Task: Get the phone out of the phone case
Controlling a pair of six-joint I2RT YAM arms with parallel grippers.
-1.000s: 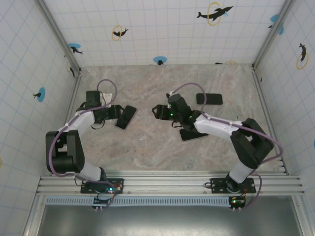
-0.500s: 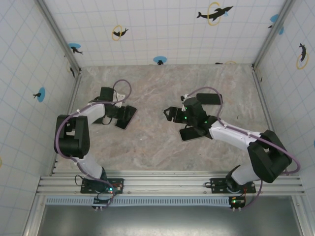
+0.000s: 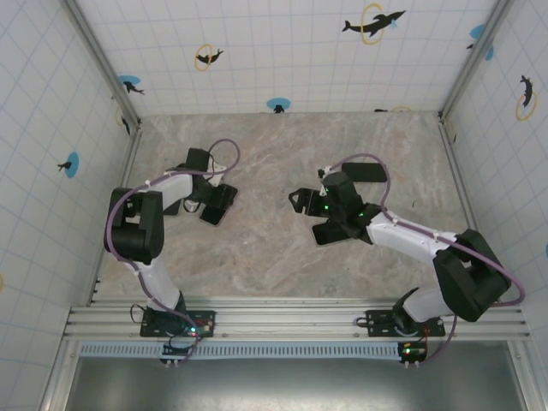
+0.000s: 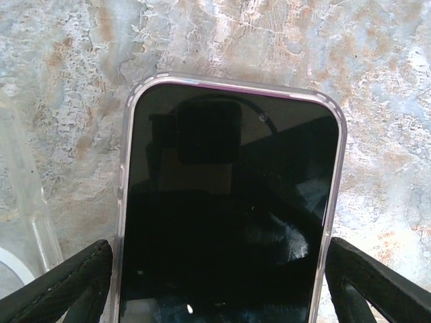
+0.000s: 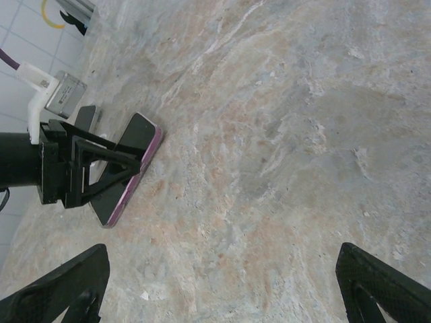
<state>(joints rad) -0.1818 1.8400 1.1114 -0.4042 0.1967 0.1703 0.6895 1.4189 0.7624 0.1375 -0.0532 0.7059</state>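
Black phone flanked by our left gripper
We see the purple-edged phone flat on the marble table, its near end between that gripper's wide-open jaws; our right gripper, open and empty too, hangs well apart from the left gripper

Robot test cell, lab setting. The work area is boxed in by white gridded wall panels held in aluminium posts. Dolphin stickers are stuck on the panels. A marble-patterned tabletop is fronted by an aluminium rail, to which two cabled arm bases are bolted.
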